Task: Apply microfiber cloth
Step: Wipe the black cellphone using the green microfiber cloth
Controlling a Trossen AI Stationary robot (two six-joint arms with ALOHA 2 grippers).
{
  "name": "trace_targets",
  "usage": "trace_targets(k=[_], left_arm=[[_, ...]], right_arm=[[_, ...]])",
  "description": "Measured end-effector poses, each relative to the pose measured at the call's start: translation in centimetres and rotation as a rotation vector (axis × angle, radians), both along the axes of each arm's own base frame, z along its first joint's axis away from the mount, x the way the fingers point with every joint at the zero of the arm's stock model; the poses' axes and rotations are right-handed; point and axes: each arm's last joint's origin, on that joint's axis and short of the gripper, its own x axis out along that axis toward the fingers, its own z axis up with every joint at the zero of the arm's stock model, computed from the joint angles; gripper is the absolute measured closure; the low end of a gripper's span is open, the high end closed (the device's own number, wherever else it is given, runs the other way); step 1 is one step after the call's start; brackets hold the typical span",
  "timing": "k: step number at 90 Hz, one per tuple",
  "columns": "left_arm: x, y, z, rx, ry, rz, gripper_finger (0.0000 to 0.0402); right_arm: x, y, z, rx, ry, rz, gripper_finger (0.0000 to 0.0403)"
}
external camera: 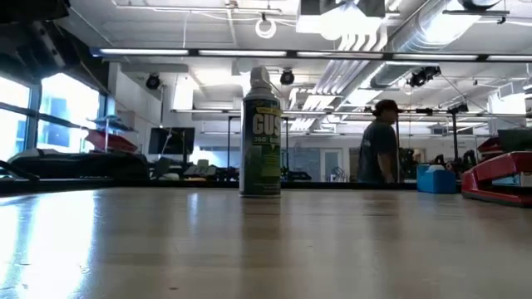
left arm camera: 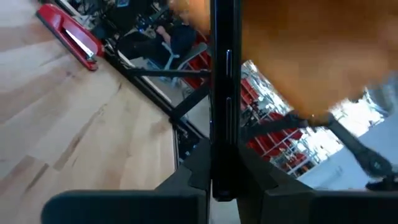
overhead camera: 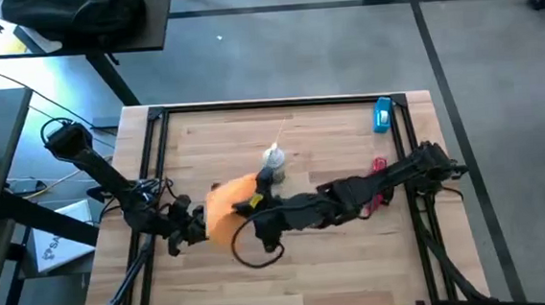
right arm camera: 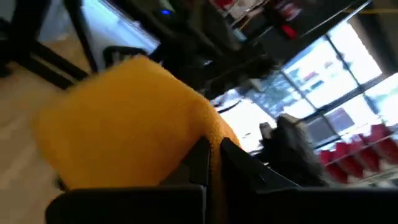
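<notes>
The microfiber cloth [overhead camera: 228, 206] is held up above the middle of the desk [overhead camera: 338, 263], between the two arms. The right tool [overhead camera: 249, 203] is clamped on one edge of the cloth; in the right wrist view its two fingers [right arm camera: 200, 163] are pinched together with orange fabric [right arm camera: 130, 118] caught between them and spreading forward. The left tool [overhead camera: 197, 222] sits just beside the cloth's other side. In the left wrist view it grips a thin black phone [left arm camera: 222, 93] edge-on between its fingers, and the cloth [left arm camera: 311, 50] lies against the phone's far end. From above, the phone is hidden by the cloth and the tools. A spray can [overhead camera: 272, 162] stands upright just behind the cloth; the low view shows the can [external camera: 260, 133] but neither tool nor cloth. A blue object [overhead camera: 382, 114] rests near the far right corner, and a red stapler [overhead camera: 379, 169] is partly covered by the right arm. A person [external camera: 381, 143] stands in the room beyond.
</notes>
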Motion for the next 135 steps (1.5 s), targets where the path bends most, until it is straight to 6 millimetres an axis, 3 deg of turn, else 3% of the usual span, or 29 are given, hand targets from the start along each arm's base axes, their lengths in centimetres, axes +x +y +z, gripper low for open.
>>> trace_targets(k=[26,42,53,88,105,126,135], left_arm=[[0.0,0.1,0.2,0.021,-0.028,0.012,0.0385],[0.0,0.0,0.4,0.025,-0.035,-0.001,0.0385],[0.0,0.0,0.6,0.017,-0.043,-0.002,0.0385],[-1.3,-1.5,0.8,0.108,-0.088,-0.143,0.0385],[-1.8,-2.2,1.2,0.169,-0.156,-0.275,0.0385],[-1.7,-1.7,1.5,0.109,-0.147,-0.155,0.0385],[-1.6,-1.5,1.4,0.059,-0.12,-0.093,0.0385]], right_arm=[[3.6,1.2,-6.4,0.028,0.05,-0.031,0.0403],[3.7,2.4,-7.2,0.036,0.058,0.048,0.0403],[3.6,2.2,-7.0,-0.075,0.06,-0.021,0.0403],[2.9,-0.6,-3.0,-0.324,0.022,-0.061,0.0403],[2.3,-2.8,-0.7,-0.442,0.014,-0.174,0.0403],[-0.2,-4.2,3.6,-0.38,-0.071,-0.223,0.0403],[-0.8,-4.4,4.2,-0.379,-0.059,-0.231,0.0403]])
